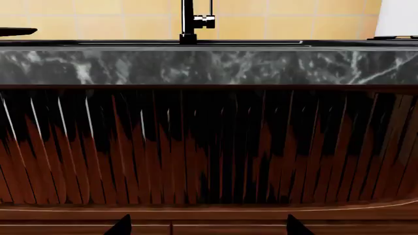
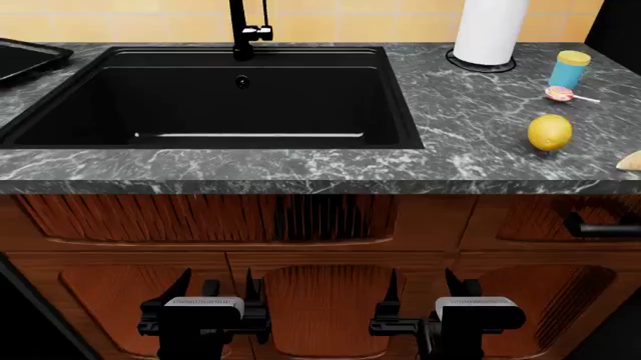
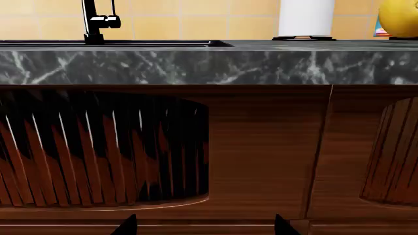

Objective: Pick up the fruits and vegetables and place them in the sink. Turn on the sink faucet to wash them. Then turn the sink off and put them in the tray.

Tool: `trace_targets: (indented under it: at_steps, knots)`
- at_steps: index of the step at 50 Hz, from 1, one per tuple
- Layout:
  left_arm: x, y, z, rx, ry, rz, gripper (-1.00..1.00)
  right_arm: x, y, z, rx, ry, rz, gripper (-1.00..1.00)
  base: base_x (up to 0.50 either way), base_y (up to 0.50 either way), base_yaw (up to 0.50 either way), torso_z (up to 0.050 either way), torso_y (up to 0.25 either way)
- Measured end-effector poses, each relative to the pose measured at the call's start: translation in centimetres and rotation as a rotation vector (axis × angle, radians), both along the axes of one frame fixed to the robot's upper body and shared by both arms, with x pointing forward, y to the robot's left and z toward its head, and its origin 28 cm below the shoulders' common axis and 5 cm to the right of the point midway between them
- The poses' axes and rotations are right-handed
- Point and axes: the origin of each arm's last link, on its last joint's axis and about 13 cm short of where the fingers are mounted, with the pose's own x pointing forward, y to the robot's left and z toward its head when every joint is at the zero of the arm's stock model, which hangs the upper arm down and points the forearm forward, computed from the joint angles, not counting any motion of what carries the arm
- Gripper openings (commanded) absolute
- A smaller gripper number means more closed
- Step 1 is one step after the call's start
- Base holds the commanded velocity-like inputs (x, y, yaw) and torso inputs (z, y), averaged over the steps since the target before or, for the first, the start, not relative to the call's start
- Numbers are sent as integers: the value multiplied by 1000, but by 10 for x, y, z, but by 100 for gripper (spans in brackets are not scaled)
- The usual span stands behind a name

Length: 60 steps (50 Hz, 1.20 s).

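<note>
Lemon [image 2: 549,132] sits right of frame on the table [image 2: 300,161], beside the sink [image 2: 240,97]. It looks firm, smooth and prone to roll, so grip its waist. Left pincer [image 2: 206,289] and right pincer [image 2: 446,289] hang low, tips apart, empty.

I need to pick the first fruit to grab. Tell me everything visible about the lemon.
The lemon is a smooth, plain yellow oval, whole and unmarked, resting on the grey marbled counter to the right of the sink. Nothing else touches it; a pink lollipop lies just behind it. The right wrist view shows only its underside at the edge. Both grippers hang below counter level.
</note>
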Motion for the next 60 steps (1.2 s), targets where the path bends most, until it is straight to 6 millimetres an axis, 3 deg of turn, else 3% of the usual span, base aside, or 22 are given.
trace_targets:
  at_steps: [14, 26, 37, 48, 60]
  knots:
    - [-4, -1, 5, 16, -13, -27, 100, -2, -1, 3, -9, -4, 2, 100, 0, 0, 0, 0, 0]
    - [13, 8, 94, 71, -92, -66, 100, 0, -16, 40, 1, -14, -15, 100, 0, 0, 0, 31, 0]
    - [15, 15, 157, 119, -123, -153, 100, -6, -35, 90, 19, -31, 47, 100, 116, -276, 0, 50, 0]
    - [14, 19, 199, 147, -104, -285, 100, -14, -53, 138, -35, -67, 131, 100, 192, -472, 0, 50, 0]
    - [12, 20, 225, 156, -101, -346, 100, -19, -66, 180, -126, -114, 139, 100, 193, -472, 0, 50, 0]
